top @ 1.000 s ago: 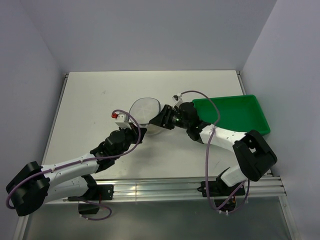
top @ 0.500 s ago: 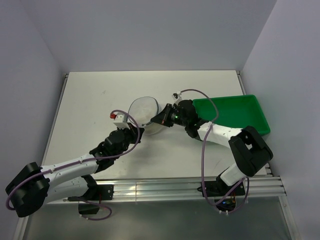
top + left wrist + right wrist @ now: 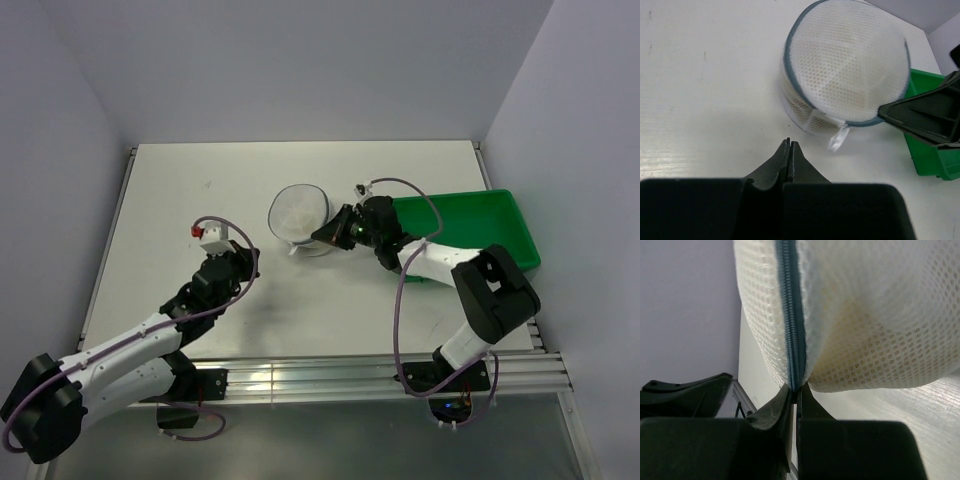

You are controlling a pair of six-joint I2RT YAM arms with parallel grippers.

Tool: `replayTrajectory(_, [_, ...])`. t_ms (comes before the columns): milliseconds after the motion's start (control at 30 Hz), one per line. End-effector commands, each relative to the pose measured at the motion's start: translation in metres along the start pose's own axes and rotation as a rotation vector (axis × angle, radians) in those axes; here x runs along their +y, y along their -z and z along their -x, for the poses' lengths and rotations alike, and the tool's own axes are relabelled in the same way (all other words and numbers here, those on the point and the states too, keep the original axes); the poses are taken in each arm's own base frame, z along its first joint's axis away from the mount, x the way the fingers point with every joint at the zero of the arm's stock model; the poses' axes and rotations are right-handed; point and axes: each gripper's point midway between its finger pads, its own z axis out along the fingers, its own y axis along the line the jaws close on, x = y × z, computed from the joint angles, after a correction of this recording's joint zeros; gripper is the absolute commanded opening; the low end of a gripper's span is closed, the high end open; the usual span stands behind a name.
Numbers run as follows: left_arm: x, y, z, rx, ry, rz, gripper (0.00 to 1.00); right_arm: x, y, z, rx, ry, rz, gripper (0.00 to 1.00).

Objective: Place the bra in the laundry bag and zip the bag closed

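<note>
The laundry bag (image 3: 298,212) is a round white mesh drum that stands upright at the table's middle. Its blue-grey zipper (image 3: 790,315) runs round the rim, and a white pull tab (image 3: 837,140) hangs at its lower edge. Cream fabric of the bra (image 3: 880,340) shows through the mesh. My right gripper (image 3: 796,388) is shut on the zipper seam at the bag's right side (image 3: 325,237). My left gripper (image 3: 790,142) is shut with nothing in it. It sits apart from the bag, to the near left (image 3: 240,262).
A green plastic tray (image 3: 470,225) lies at the right, just behind my right arm, and its corner shows in the left wrist view (image 3: 927,150). Walls close the table at the back and both sides. A metal rail runs along the near edge.
My right gripper has closed on the bag's zipper seam. My left gripper has drawn back to the near left, away from the bag. The bag has shifted slightly right and back.
</note>
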Motion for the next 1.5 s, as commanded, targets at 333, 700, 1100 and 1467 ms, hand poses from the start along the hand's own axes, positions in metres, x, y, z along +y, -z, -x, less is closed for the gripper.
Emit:
replayTrajectory(333, [-0.074, 0.040, 0.112, -0.149, 0.102, -0.188, 0.60, 0.071, 0.004, 0.024, -0.039, 0.035, 0.192, 0.12])
replayTrajectory(700, [-0.057, 0.061, 0.137, -0.088, 0.012, -0.028, 0.82, 0.044, 0.033, 0.030, -0.119, 0.046, 0.087, 1.00])
replayTrajectory(1100, [-0.056, 0.087, 0.155, -0.130, -0.038, -0.073, 0.89, 0.044, 0.128, 0.062, -0.384, 0.257, -0.096, 1.00])
replayTrajectory(1467, [-0.070, 0.092, 0.159, -0.126, -0.091, -0.152, 0.87, 0.064, 0.199, 0.093, -0.605, 0.372, -0.181, 1.00])
